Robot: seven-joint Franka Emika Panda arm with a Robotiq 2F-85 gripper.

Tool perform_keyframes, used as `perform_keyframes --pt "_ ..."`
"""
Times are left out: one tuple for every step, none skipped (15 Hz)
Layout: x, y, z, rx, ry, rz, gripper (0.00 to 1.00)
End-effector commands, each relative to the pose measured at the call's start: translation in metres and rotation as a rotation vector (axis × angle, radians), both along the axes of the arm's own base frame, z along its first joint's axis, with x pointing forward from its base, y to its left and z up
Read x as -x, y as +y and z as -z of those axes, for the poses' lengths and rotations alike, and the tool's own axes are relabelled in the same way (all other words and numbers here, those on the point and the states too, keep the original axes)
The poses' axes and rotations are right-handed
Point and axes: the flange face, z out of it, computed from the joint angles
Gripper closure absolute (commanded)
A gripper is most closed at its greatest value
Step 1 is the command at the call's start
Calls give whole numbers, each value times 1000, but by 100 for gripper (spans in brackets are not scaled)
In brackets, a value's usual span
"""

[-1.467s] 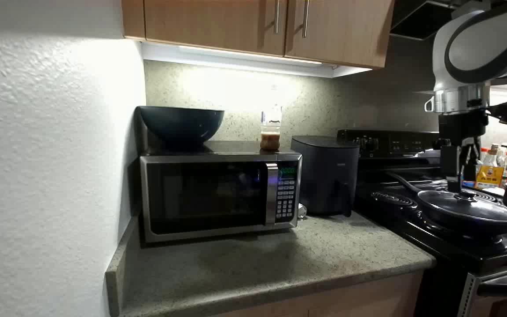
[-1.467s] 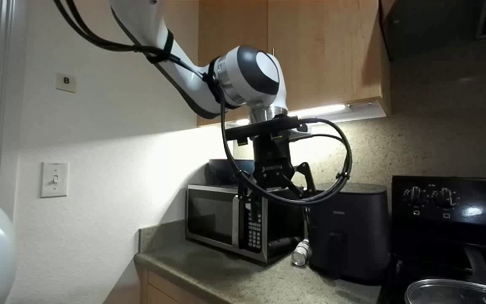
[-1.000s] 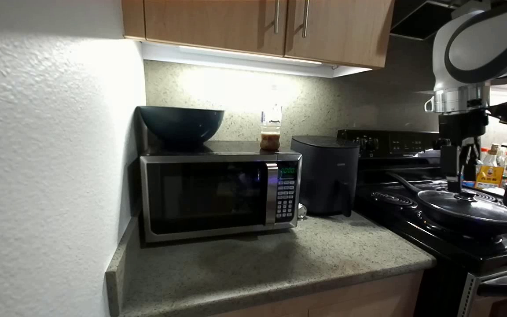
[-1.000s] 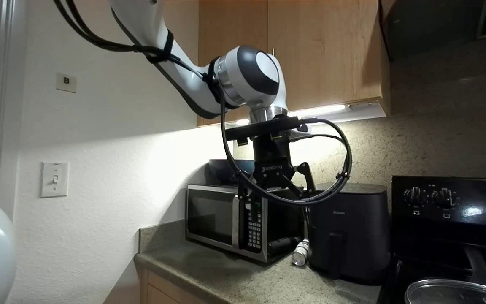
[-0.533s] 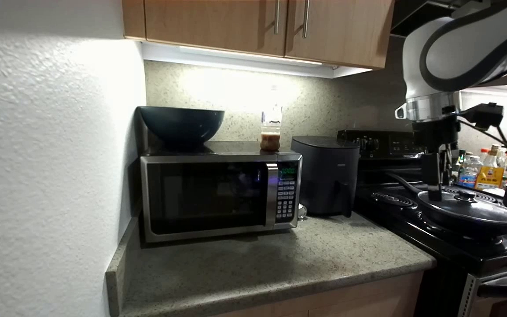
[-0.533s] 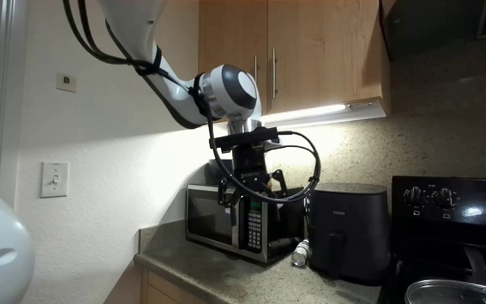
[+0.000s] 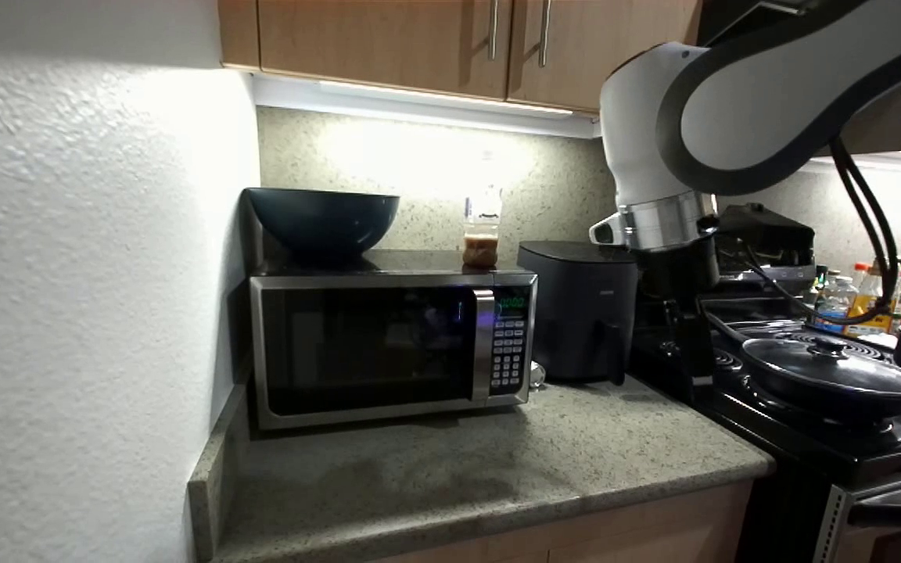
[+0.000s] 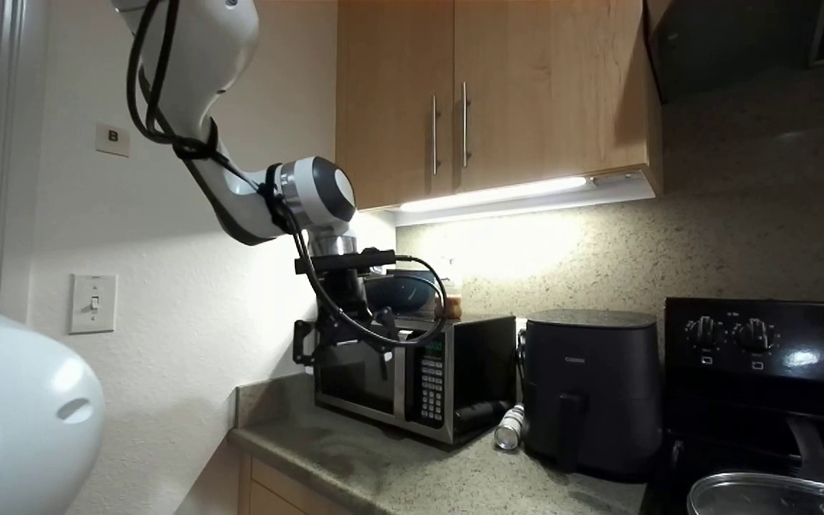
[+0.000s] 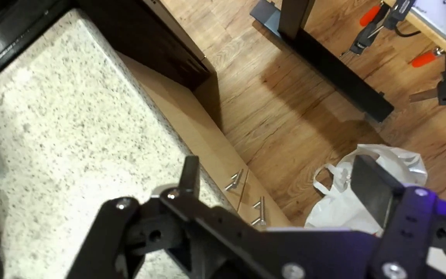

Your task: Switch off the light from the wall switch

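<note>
The white wall switch [image 8: 94, 304] with a small toggle is on the white wall at the left in an exterior view. It is out of view in the wrist view. A lit strip light [image 8: 498, 194] glows under the wooden cabinet, also seen in an exterior view [image 7: 443, 95]. My gripper [image 8: 347, 361] is in front of the microwave, to the right of the switch and lower, well apart from it. In an exterior view my gripper [image 7: 693, 375] points down near the stove's edge. In the wrist view my gripper [image 9: 279, 172] has its fingers wide apart with nothing between them.
A microwave [image 7: 372, 344] carries a dark bowl [image 7: 321, 223] and a bottle [image 7: 480, 249]. An air fryer [image 8: 591, 393] stands beside it on the speckled counter [image 9: 72, 116]. A covered pan [image 7: 834, 371] sits on the stove. A white bag [image 9: 347, 205] lies on the floor.
The arm is still at first, then moves. My gripper has moved left in both exterior views, lower and closer to the wall with the switch. The switch and strip light look the same.
</note>
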Motion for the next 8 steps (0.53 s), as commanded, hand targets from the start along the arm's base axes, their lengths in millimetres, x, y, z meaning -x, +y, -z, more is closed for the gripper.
perform_keyframes --pt "0 8 0 1 5 -34 0" --pt "1 11 -1 1 5 -43 0" --pt "1 11 -1 1 5 -43 0" --pt "0 10 -1 1 5 -40 0" --pt "0 9 -1 1 5 -38 0" --pt "0 9 -1 1 5 -38 0" --pt "-1 17 2 -3 7 -72 0" --pt "-2 28 6 -4 14 -105 0"
